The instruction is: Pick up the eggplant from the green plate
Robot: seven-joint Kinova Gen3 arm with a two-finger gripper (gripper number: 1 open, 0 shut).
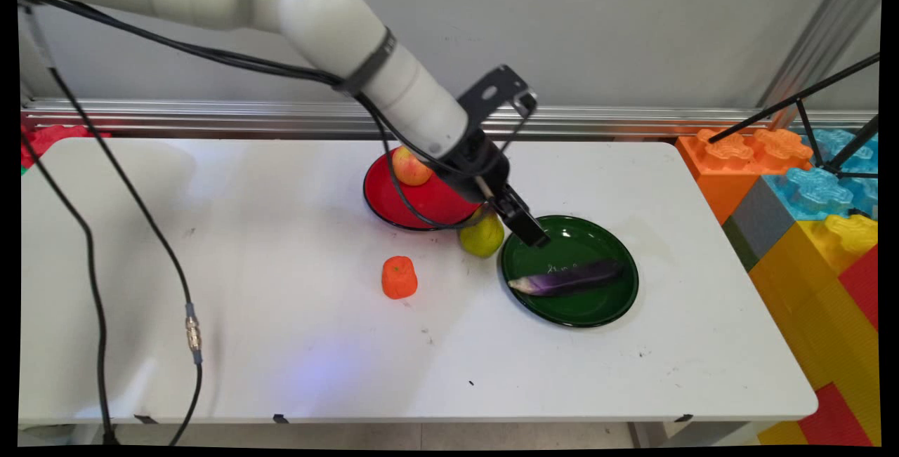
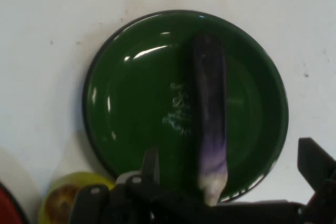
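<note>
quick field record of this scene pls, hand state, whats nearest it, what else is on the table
hand: black two-finger hand, open, holding nothing, above the far-left rim of the plate
nearest thing: round dark green glossy plate, on the white table
on the plate: long purple eggplant with a pale tip, lying flat across the middle, apart from the hand
beside the plate: yellow-green pear, on the table at the plate's left edge
behind: round red plate with a red-yellow apple on it
elsewhere: small orange fruit-shaped toy, standing alone left of the pear
</note>
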